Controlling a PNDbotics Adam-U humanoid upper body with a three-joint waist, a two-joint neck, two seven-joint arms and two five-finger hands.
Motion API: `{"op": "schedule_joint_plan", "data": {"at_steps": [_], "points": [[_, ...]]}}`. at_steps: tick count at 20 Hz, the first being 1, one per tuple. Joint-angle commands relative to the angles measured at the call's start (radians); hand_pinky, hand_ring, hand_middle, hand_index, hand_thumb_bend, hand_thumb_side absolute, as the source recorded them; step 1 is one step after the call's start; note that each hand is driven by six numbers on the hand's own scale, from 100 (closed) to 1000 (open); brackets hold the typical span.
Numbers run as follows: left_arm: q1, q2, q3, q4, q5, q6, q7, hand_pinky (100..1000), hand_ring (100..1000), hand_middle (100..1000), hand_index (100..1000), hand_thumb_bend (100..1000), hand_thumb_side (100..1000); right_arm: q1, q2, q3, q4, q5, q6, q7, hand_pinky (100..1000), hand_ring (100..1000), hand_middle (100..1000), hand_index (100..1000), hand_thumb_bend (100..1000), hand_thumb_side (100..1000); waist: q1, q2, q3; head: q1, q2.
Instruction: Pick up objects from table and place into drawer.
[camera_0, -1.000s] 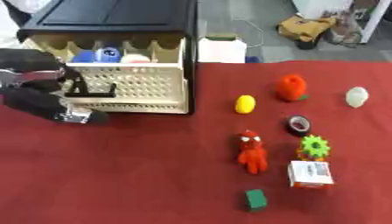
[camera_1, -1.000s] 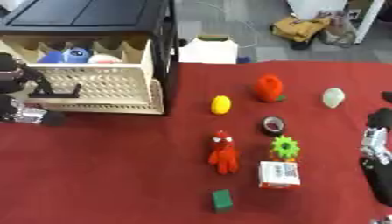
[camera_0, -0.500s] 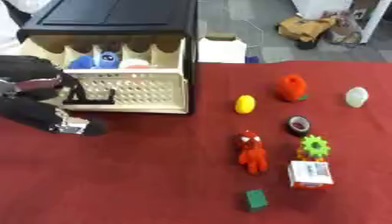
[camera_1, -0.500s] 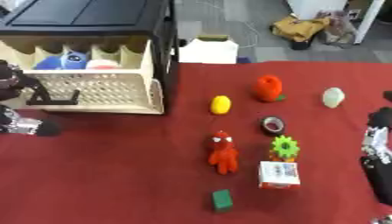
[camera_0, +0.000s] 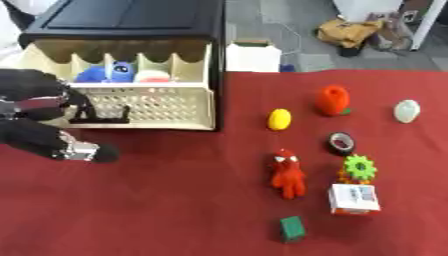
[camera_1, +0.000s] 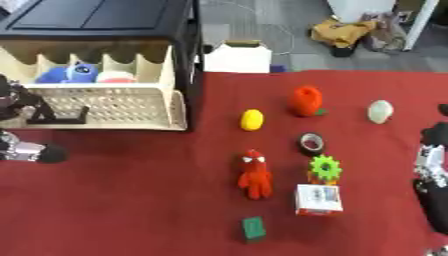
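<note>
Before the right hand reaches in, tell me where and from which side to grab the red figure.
Take the red figure across its narrow middle, coming straight down from above. It lies flat, head toward the drawer, legs toward the near edge, with bare cloth on both sides. The green gear and small box sit apart to its right, so that approach looks clear.

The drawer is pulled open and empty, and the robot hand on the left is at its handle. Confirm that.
Not empty. The left eye view shows the open drawer already holding a blue toy and something red and white. The rest stands: the left robot hand is at the handle.
</note>
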Motion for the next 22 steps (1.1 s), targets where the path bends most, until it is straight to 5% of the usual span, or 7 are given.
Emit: {"op": "schedule_joint_plan", "data": {"at_steps": [1,22], "points": [[-0.005,0.046,0.025,-0.018,0.001,0.013,-0.007,100,100,100,797,692,1000,-0.007,-0.011,-0.008,-0.013,-0.005,-0.003,0.001,561,545,431,750,100,762,-0.001,-0.020,0.002,0.004,-0.015],[0.044,0.082,0.057,-0.079,0.010,0.033,0.000,100,100,100,776,678,1000,-0.005,-0.008,-0.010,-0.013,-0.006,-0.001,-0.001,560,544,430,750,100,760,-0.007,-0.022,0.005,0.007,-0.019]]}}
